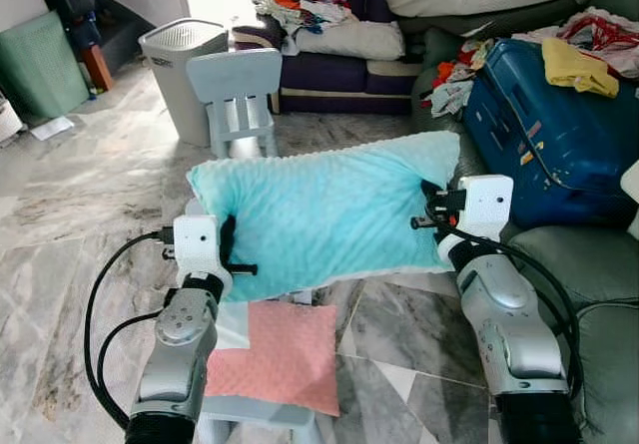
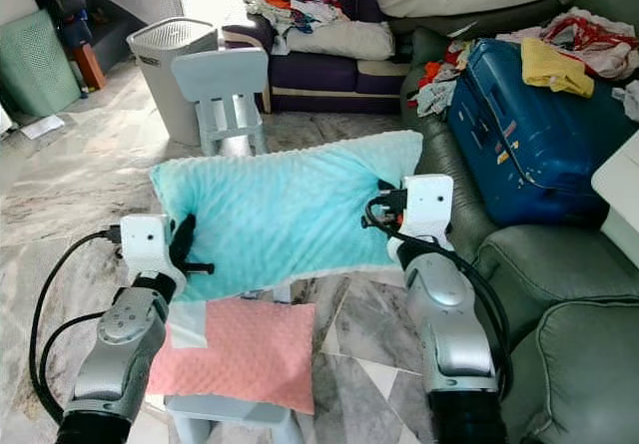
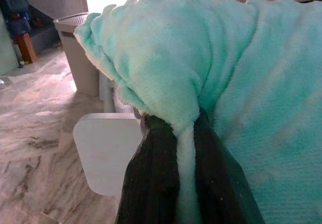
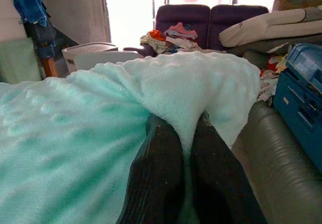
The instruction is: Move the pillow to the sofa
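Both tools grip the turquoise pillow (image 1: 324,210), left tool (image 3: 185,178) clamped on one end, right tool (image 4: 187,168) on the other, above a pink cushion (image 1: 280,354).

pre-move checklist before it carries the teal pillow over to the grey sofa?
1. Left gripper pinching the teal pillow: ok, fabric sits between both fingers in the left wrist view.
2. Right gripper pinching the opposite end: ok, fingers closed on a fold in the right wrist view.
3. Pillow lifted off the pink pillow below: ok, held up between both arms.
4. Pillow level: roughly ok, right end slightly higher.
5. Free spot on the grey sofa: ok near the right arm; the blue suitcase takes the seat further along.
6. Grip firmness: cannot tell.
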Motion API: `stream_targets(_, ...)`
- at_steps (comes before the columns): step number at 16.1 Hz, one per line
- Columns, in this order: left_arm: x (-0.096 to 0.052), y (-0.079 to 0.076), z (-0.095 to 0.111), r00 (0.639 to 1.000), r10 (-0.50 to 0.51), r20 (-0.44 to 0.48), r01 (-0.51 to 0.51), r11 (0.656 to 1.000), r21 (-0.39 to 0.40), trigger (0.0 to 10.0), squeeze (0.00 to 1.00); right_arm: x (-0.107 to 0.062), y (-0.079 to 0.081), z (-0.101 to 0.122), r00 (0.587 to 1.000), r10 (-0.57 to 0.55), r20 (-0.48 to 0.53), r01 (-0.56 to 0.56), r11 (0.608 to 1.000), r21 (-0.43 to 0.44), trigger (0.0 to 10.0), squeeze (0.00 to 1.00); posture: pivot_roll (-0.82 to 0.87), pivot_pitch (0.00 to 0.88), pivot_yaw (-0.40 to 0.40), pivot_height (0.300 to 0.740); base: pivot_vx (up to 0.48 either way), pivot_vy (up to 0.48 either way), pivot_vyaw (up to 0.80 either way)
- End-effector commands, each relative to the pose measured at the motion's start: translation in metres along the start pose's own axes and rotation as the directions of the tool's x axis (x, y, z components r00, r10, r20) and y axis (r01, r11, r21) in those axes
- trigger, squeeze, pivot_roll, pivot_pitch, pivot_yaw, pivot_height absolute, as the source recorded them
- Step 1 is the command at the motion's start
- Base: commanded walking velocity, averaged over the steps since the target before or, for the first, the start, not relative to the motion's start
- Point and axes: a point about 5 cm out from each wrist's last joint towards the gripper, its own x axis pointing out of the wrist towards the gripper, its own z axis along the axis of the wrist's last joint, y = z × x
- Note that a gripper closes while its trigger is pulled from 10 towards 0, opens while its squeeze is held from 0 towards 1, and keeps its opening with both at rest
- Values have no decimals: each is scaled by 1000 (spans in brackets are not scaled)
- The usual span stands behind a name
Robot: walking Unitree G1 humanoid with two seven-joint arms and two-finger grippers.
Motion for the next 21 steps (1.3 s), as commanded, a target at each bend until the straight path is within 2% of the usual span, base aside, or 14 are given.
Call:
stream_targets(1,0,-2,6,1000,-16,22,16,1000,3,10000,0,-1,1,9,999,12,29,-12,1000,1,10000,0,-136,0,-7,740,0,0,0)
stream_targets(21,0,-4,6,1000,-16,6,16,1000,-6,10000,0,-4,0,6,1000,8,3,-8,1000,9,10000,0,-148,0,-3,740,0,0,0)
